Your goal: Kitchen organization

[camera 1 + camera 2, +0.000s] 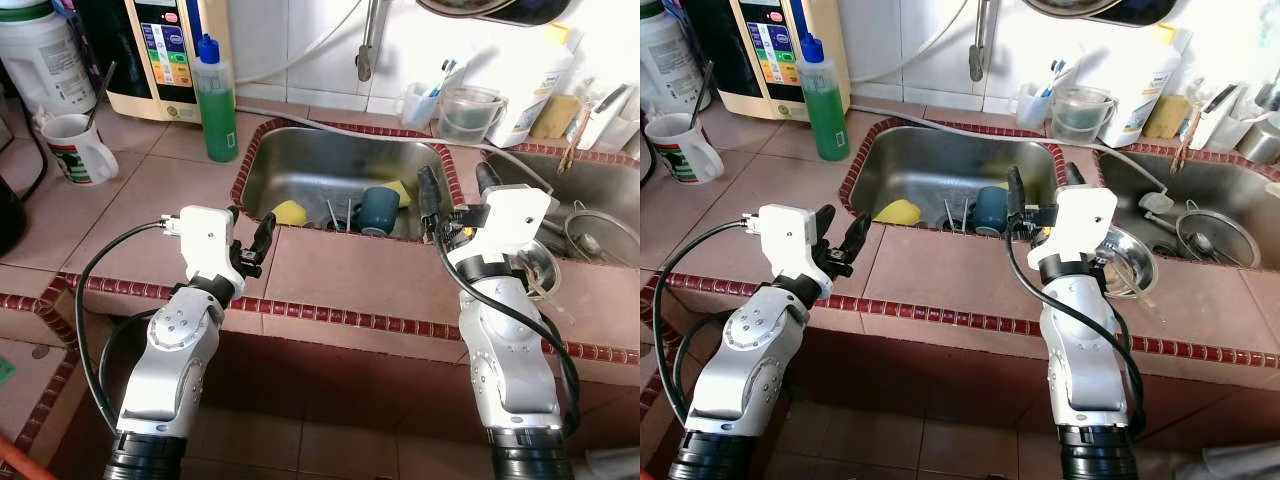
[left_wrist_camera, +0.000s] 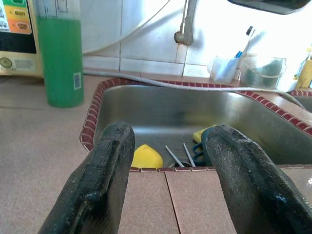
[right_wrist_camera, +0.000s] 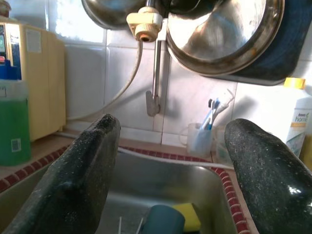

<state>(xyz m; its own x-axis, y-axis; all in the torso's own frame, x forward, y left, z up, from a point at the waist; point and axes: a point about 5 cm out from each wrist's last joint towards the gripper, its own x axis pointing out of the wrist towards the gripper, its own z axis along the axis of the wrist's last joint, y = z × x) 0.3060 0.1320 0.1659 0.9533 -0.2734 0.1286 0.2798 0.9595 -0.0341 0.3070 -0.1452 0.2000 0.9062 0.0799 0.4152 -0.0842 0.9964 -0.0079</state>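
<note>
The white jug [image 1: 38, 55] at the far left of the counter is cut by the picture's top and left edges, and a dark object [image 1: 10, 210] below it is mostly out of frame, so its kind cannot be told. The dark pan [image 1: 500, 8] hanging above is cropped by the top edge. In the sink [image 1: 300, 165], the blue mug [image 1: 378, 210] hides part of a yellow sponge [image 1: 401, 190], and the front wall hides the lower ends of the cutlery [image 1: 340, 215]. The labels on the water purifier's panel [image 1: 165, 45] are too small to read. The right basin [image 1: 600, 195] is cut off at the right edge
</note>
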